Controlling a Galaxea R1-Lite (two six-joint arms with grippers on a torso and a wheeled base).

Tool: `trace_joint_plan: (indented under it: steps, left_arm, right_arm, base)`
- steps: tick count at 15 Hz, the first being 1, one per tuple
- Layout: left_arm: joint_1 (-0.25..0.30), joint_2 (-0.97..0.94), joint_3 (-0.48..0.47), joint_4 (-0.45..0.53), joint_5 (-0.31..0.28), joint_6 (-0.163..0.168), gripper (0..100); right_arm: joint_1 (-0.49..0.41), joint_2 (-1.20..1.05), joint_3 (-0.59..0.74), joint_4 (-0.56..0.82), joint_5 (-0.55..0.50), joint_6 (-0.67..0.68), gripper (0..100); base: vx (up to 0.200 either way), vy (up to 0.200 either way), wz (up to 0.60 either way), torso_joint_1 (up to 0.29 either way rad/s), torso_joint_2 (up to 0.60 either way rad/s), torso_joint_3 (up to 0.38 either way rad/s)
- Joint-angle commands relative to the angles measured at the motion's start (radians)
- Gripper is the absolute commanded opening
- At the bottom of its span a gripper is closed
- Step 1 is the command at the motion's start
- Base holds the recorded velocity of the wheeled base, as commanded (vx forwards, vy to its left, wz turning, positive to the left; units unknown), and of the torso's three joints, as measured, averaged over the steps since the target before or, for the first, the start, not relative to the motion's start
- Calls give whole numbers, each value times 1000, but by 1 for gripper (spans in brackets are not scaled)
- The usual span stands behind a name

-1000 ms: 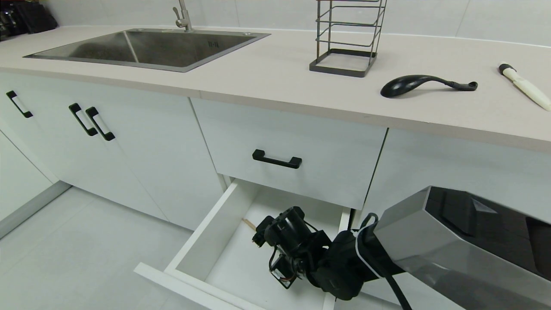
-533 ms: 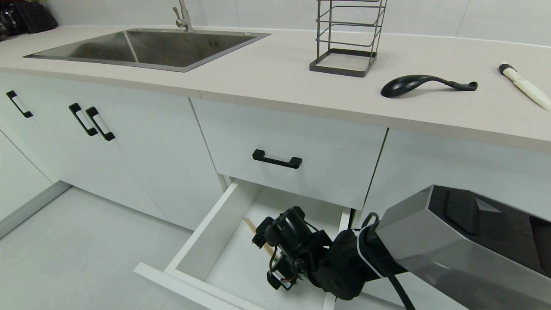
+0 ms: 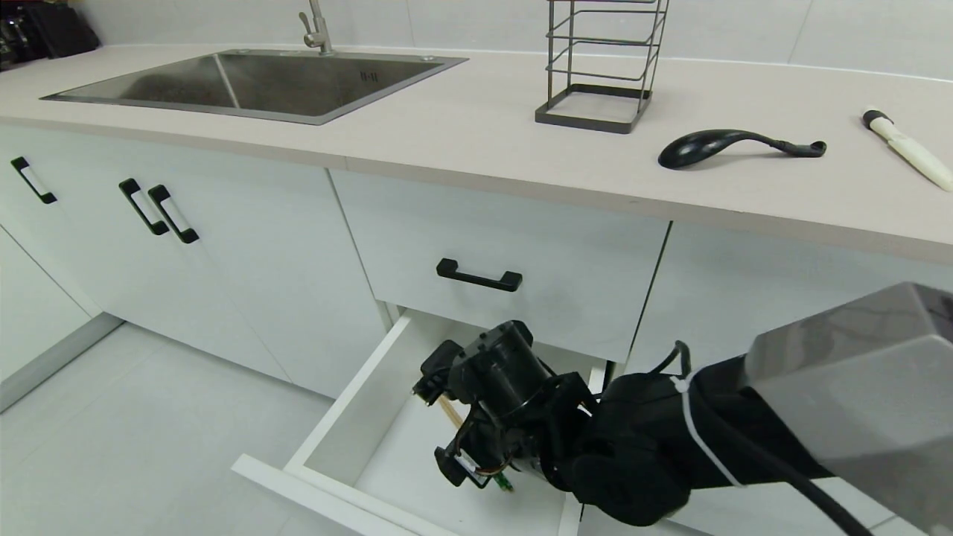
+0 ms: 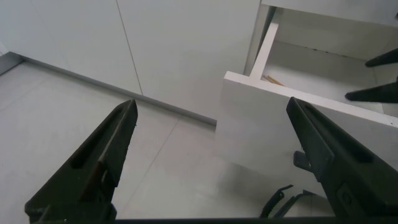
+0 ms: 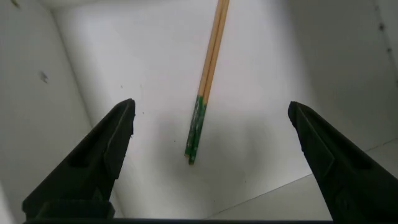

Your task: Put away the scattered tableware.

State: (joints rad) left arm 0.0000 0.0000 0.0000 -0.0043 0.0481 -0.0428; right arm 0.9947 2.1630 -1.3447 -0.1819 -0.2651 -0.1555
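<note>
A pair of wooden chopsticks (image 5: 210,68) with green ends lies flat on the floor of the open white drawer (image 3: 350,398). My right gripper (image 5: 210,109) hangs open just above them, one finger to each side, touching nothing. In the head view the right gripper (image 3: 436,421) is over the drawer's left half, with the chopsticks (image 3: 449,412) beneath it. A black spoon (image 3: 715,143) and a white-sheathed knife (image 3: 908,149) lie on the counter at the right. My left gripper (image 4: 211,104) is open and empty, well above the floor in front of the drawer front (image 4: 298,143).
A wire rack (image 3: 599,67) stands at the back of the counter, left of the spoon. The sink (image 3: 253,78) is at the far left. A shut drawer with a black handle (image 3: 479,277) sits directly above the open one, overhanging its rear.
My right arm has risen and come nearer the head camera. The chopsticks now lie free on the drawer floor, more of them showing.
</note>
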Motion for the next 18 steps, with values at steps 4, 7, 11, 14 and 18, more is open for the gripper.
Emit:
trace_joint_plan:
  steps: [4,7,11,14,18]
  left_arm:
    - [0,0,0,0,-1,0,100]
    - [0,0,0,0,1,0,100]
    - [0,0,0,0,-1,0,100]
    - [0,0,0,0,-1,0,100]
    - [0,0,0,0,1,0,100]
  right_arm:
    - [45,-269,303,-211,81,-30,100]
    - [36,-365,384,-360,181,-45,100]
    - [22,-483,588,-542,302,-52,100]
    - [-30,-511,676,-567,374,-116,100]
    - [-36,-502,736,-570,374,-102,100]
  base:
    - [0,0,0,0,0,0]
    - [0,0,0,0,0,0]
    - [0,0,0,0,0,0]
    - [0,0,0,0,0,0]
    - [0,0,0,0,0,0]
